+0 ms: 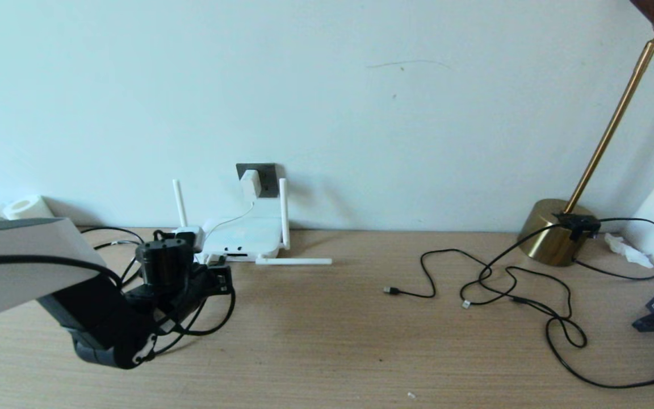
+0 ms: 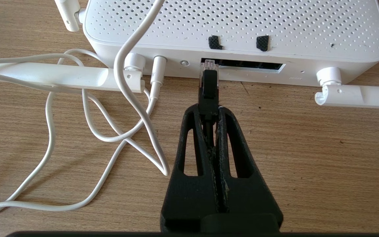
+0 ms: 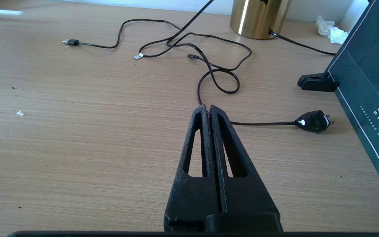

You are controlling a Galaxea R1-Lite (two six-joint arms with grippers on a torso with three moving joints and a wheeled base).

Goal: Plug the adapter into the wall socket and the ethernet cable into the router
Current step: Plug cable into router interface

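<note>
Already the desk (image 1: 361, 341) shows half the job done: against the wall, the adapter (image 1: 250, 183) sits pushed into the wall socket (image 1: 267, 173), its thin white cord running down to the router (image 1: 244, 238), which lies flat on the wood just below. So the step in hand looks to be the second half, seating the ethernet cable (image 2: 208, 95) in the router (image 2: 235, 36). The left gripper (image 2: 208, 113), low over the desk right in front of the router's face, is clamped on the black boot of the cable's plug, with the clear tip sticking out ahead of the fingers and sitting at the leftmost end of the dark port strip (image 2: 242, 65). Whether the tip has entered the opening or only touches its edge cannot be told. To do this well, I would keep the plug level and square to the port, push straight in along the plug's own line, and not let the grip twist, since a slight tilt would likely jam the tip on the rim. The loose white cord (image 2: 133, 98) lies just beside the path and is best left undisturbed. The right gripper (image 3: 209, 110) hangs over bare desk well apart from the router, fingers pressed together on nothing, near a tangle of black cords (image 3: 209, 65).
</note>
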